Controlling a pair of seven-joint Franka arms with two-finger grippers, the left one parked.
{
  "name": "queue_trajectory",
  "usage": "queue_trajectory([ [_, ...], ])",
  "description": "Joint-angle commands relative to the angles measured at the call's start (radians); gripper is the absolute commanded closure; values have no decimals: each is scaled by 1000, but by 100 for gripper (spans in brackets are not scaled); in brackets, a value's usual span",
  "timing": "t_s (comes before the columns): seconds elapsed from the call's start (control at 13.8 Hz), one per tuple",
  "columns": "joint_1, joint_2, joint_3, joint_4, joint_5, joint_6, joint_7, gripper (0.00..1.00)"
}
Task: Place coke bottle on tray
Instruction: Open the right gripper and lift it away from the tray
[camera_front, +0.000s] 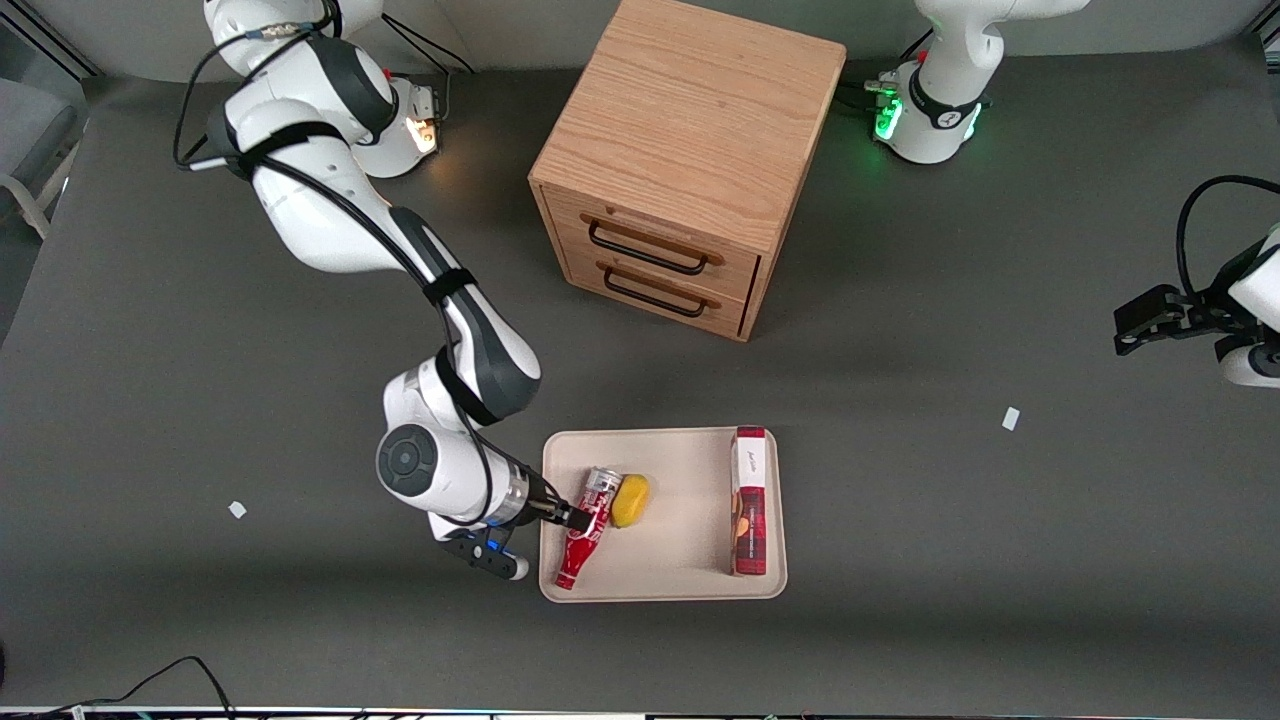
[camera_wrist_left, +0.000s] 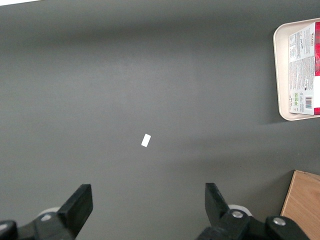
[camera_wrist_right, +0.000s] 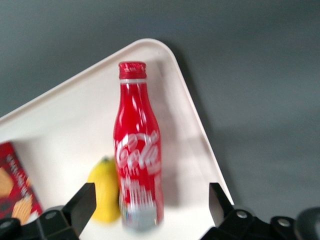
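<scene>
The coke bottle (camera_front: 584, 530) lies flat on the cream tray (camera_front: 670, 565), close to the tray rim at the working arm's end. Its silver-grey wide end points toward the cabinet and its red neck points toward the front camera. In the right wrist view the bottle (camera_wrist_right: 136, 150) lies on the tray (camera_wrist_right: 65, 115) between my two fingers, with a gap on each side. My gripper (camera_front: 576, 518) is open and hovers just over the bottle's middle; it also shows in the right wrist view (camera_wrist_right: 151, 196).
A yellow lemon (camera_front: 630, 500) lies on the tray, touching the bottle's wide end. A red-and-white box (camera_front: 749, 500) lies along the tray's rim toward the parked arm's end. The wooden drawer cabinet (camera_front: 680, 160) stands farther from the front camera.
</scene>
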Motion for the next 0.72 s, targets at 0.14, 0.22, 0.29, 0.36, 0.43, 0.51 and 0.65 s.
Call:
queue_trajectory([
  [0.14,-98,-559,-23,-473,-54,-157,-95,0],
  [0.22,-107,-668,-56,-557,-55,-172,-170,0],
  [0.29,-107,-759,-95,-622,-57,-198,-230,0],
  [0.36,-107,-845,-121,-688,-55,-224,-287,0],
  [0.43,-109,-923,-142,-752,-57,-243,-342,0],
  [0.51,-109,-1003,-176,-833,-57,-249,-391,0],
  [0.65,-107,-1155,-213,-991,-57,-248,-453,0],
])
